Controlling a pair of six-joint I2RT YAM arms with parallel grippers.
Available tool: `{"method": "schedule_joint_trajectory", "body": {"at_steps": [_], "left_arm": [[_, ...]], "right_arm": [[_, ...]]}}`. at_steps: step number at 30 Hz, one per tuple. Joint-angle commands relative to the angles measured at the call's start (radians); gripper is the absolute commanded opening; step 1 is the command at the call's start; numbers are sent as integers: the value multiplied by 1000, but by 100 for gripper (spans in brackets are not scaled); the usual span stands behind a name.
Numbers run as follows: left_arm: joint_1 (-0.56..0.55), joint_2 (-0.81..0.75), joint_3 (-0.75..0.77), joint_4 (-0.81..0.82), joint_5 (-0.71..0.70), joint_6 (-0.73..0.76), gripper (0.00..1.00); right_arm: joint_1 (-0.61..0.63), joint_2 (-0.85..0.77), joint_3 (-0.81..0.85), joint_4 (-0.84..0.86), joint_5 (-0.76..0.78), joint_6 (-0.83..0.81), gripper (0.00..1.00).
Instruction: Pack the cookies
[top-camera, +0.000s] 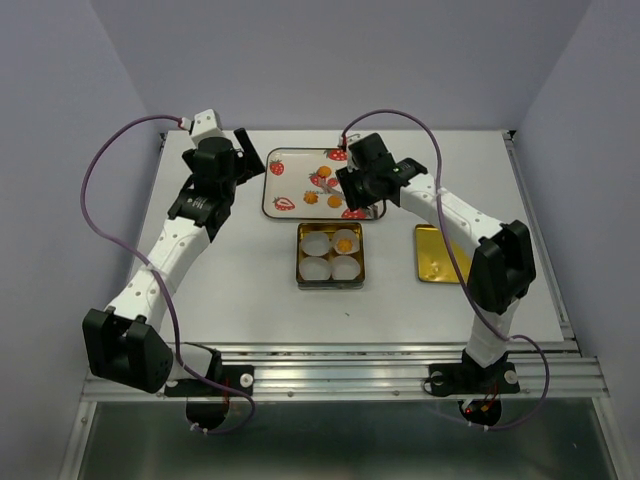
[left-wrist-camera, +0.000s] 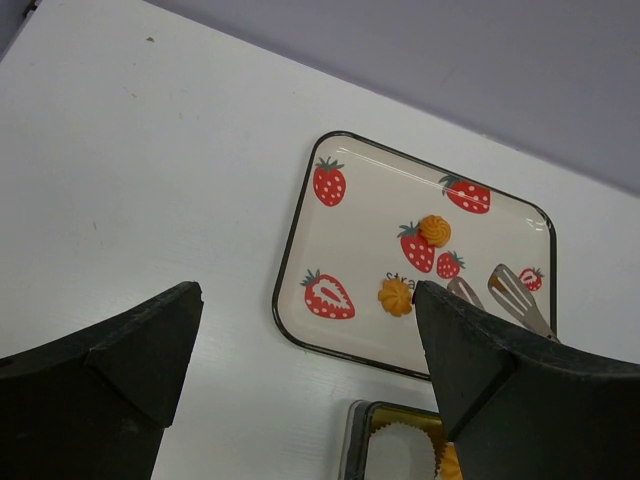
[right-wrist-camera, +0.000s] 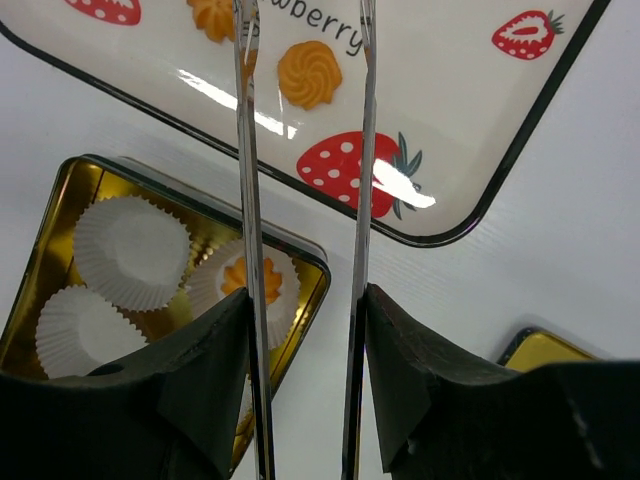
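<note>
Cookies (top-camera: 325, 171): I count three on the strawberry-print tray (top-camera: 298, 180) at the far middle of the counter (top-camera: 250, 260). A fourth sits in the gold tin (top-camera: 331, 287) just near of the tray, in the far right of its four white paper cups (right-wrist-camera: 130, 250). The tin's lid (top-camera: 437, 262) lies flat to the right, well apart from it.

Right end effector (right-wrist-camera: 305, 310): hangs over the near right corner of the tray, fingers clamped on a pair of thin metal tongs (right-wrist-camera: 248, 150). The tong blades run out parallel with a gap between them. From the right wrist camera one cookie on the tray shows in that gap near the tips. I cannot tell if either blade touches it.

Left end effector (left-wrist-camera: 307, 290): spread wide, nothing between the fingers. It is raised off the counter to the left of the tray, pointing toward it. Its camera sees two cookies on the tray and the tong tips beside them.
</note>
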Motion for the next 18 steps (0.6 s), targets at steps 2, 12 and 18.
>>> {"method": "schedule_joint_trajectory", "body": {"at_steps": [2, 12, 18], "left_arm": [[-6, 4, 12, 13, -35, 25, 99], [-5, 25, 20, 10, -35, 23, 99], [-5, 33, 18, 6, -35, 22, 99]], "right_arm": [[3, 10, 9, -10, -81, -15, 53], [3, 36, 0, -48, -33, -2, 54], [3, 37, -14, -53, -27, -5, 55]]}}
